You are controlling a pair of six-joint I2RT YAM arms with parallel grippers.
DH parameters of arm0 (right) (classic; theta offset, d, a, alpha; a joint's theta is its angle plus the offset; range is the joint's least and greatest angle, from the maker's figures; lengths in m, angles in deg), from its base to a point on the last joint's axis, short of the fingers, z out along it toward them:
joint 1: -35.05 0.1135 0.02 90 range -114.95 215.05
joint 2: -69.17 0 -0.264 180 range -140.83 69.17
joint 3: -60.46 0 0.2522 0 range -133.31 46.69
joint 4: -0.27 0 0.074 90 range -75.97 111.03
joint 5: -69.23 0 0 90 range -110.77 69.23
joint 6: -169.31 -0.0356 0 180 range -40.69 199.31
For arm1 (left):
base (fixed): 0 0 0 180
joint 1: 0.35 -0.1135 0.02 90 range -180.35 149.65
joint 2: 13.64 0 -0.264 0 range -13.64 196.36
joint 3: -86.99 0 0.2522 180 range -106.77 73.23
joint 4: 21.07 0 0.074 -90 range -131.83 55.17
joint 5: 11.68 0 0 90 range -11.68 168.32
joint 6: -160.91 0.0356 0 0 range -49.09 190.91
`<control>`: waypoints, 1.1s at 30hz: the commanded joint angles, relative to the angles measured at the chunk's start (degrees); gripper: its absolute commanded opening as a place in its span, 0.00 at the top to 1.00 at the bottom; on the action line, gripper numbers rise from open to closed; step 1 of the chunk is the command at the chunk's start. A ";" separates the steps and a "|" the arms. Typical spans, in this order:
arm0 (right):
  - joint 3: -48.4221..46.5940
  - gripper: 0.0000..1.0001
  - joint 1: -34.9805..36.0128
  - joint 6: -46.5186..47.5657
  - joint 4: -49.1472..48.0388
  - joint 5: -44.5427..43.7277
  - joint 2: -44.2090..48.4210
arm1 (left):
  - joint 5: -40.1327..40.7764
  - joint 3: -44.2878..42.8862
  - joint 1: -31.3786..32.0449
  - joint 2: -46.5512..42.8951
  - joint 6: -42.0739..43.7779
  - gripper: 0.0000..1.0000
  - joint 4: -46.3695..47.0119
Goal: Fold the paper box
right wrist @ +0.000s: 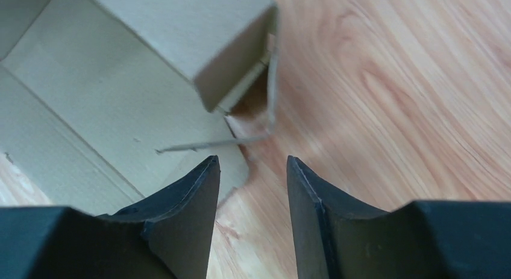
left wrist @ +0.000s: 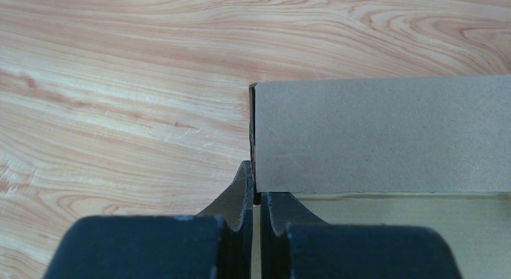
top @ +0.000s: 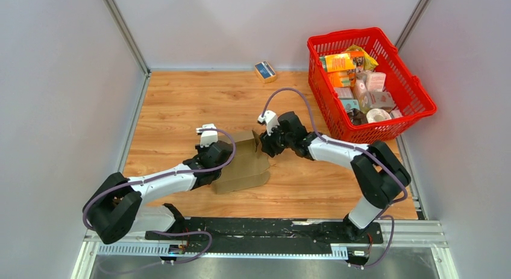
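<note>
The paper box (top: 247, 161) is a plain brown cardboard blank lying partly folded mid-table between both arms. In the left wrist view one upright panel of the paper box (left wrist: 385, 134) stands across the right half. My left gripper (left wrist: 256, 184) is shut on that panel's left edge, which runs down between the two fingers. In the top view the left gripper (top: 228, 157) sits at the box's left side. My right gripper (right wrist: 253, 163) is open with bare wood between its fingers, just off a raised corner flap of the paper box (right wrist: 120, 104). From above, the right gripper (top: 261, 143) is at the box's upper right corner.
A red basket (top: 416, 86) full of colourful packages stands at the back right. A small blue-and-tan box (top: 265, 70) lies by the back wall. Grey walls close in the wooden table (top: 181, 104) on three sides.
</note>
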 commanded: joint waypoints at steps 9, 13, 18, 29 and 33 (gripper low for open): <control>0.87 0.61 5.76 2.74 -22.65 0.50 -5.58 | -0.04 -0.63 0.04 -0.25 1.66 1.00 -0.54; 1.05 0.69 8.67 0.19 -25.99 -7.41 -6.11 | -0.13 -0.54 0.04 0.98 0.87 1.00 0.16; 0.79 0.65 10.78 -2.28 -29.07 -17.79 -8.04 | 0.14 -0.54 0.04 1.77 0.17 1.00 0.33; 2.19 0.72 12.62 -5.71 -42.08 -24.48 -13.48 | 0.84 0.07 0.04 0.98 -0.45 1.00 0.25; 2.28 1.00 14.82 -6.67 -46.74 -31.59 -15.60 | 1.98 -0.10 0.04 1.24 -2.64 1.00 -1.41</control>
